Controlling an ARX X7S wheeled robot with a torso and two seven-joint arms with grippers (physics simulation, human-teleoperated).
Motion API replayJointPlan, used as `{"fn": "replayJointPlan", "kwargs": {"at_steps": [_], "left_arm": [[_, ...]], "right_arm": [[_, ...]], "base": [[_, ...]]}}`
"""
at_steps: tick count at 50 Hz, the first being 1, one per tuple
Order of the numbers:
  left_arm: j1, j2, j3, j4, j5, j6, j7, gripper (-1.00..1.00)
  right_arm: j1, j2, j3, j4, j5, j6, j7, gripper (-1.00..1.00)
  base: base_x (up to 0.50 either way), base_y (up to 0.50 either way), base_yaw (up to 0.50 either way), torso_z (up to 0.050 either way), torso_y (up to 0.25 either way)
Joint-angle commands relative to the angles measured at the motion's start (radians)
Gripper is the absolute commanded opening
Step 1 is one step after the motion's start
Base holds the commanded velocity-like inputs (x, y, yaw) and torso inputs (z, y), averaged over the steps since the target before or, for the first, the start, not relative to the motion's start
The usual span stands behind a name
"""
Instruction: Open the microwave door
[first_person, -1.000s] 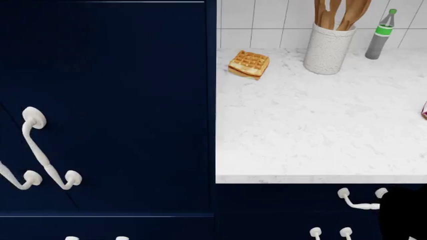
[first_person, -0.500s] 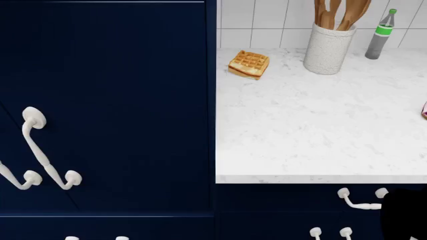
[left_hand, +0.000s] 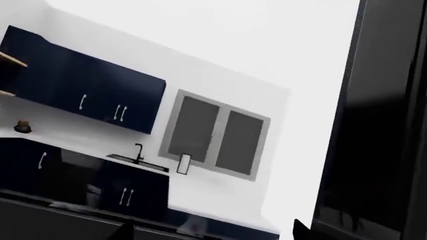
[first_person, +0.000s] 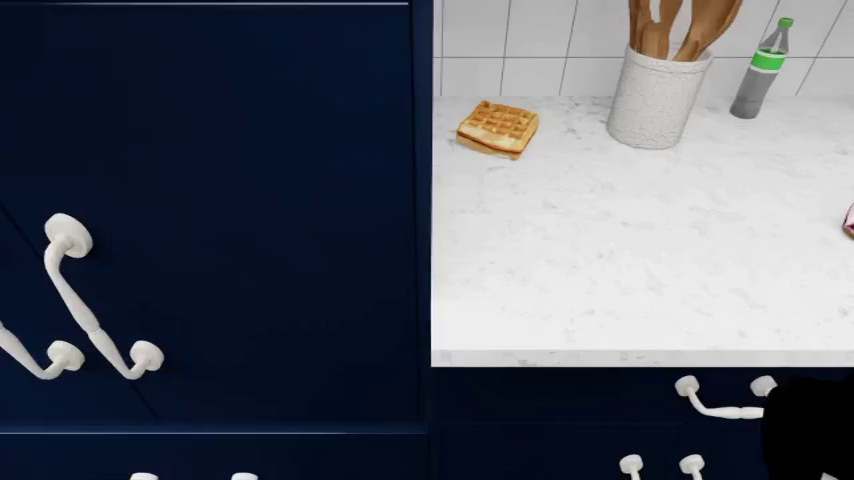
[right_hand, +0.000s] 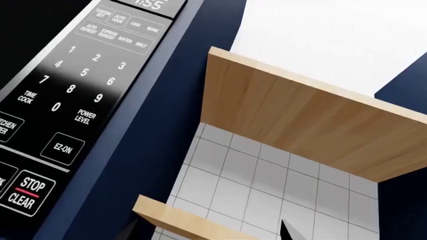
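Microwave (right_hand: 63, 95): seen only in the right wrist view, close up; glossy black keypad with white numerals and labelled keys, including a red-underlined STOP/CLEAR, set in a navy surround. Its door is out of frame, so open or closed cannot be told.

Right gripper (right_hand: 210, 232): two dark tips at the frame edge, spread apart, nothing between them.

Shelves (right_hand: 300, 117): pale wood planks, flat-edged, beside the microwave, against white square wall tile.

Left gripper (left_hand: 213, 232): two dark tips, likewise parted and empty, beside a glossy black panel (left_hand: 380, 120); a distant kitchen with navy cupboards and a grey two-pane window lies beyond.

Counter (first_person: 641, 260): white veined marble, square front edge.
- Waffle (first_person: 498, 129): golden, gridded, near the back left corner.
- Crock (first_person: 657, 97): speckled white cylinder holding wooden utensils, at the back edge.
- Bottle (first_person: 762, 70): grey, green band, at the back edge, right of the crock.

Cabinet (first_person: 240, 200): matte navy, left of the counter, with curved white handles (first_person: 87, 310).
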Motion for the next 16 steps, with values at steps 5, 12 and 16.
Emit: {"fn": "replayJointPlan", "kwargs": {"at_steps": [5,12,16], "left_arm": [[0.004,-0.095,-0.012,0.066,0.009,-0.048,0.0,1.0],[0.026,-0.154,-0.032,0.116,-0.002,-0.077,-0.01,1.0],[0.027,-0.174,-0.035,0.135,0.001,-0.089,-0.011,1.0]], "right_arm": [[0.0,0.003,0.001,0.001,0.009,-0.004,0.005,1.0],[0.0,0.004,0.001,0.002,0.012,-0.005,0.009,1.0],[-0.001,0.004,0.003,0.002,0.015,-0.007,0.009,1.0]], "base": [[0.0,0.0,0.0,0.0,0.0],[0.0,0.0,0.0,0.0,0.0],[0.0,0.0,0.0,0.0,0.0]]}}
